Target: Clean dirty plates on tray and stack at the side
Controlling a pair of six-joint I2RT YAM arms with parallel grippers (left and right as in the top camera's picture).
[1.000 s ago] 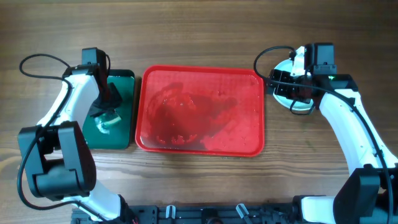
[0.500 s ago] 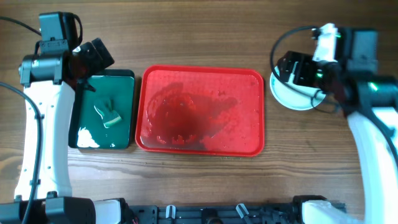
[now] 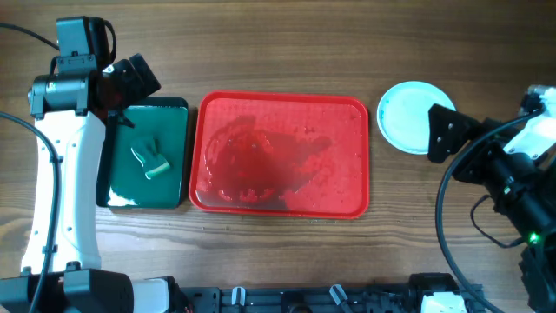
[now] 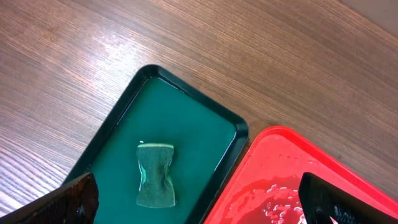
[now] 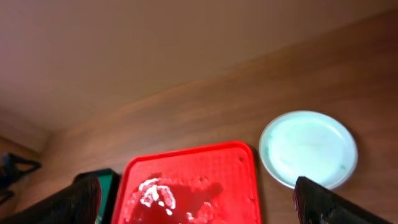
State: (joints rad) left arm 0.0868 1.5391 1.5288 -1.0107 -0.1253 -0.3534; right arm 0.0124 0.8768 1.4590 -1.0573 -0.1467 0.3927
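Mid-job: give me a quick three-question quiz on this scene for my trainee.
1. The plate sits: A) right of the red tray; B) on it; C) left of it.
2. True or false: the sponge lies in the red tray.
3. Fill in: the left gripper and the right gripper are both ____.
Key: 1 A; 2 false, it lies in the green tray; 3 open.
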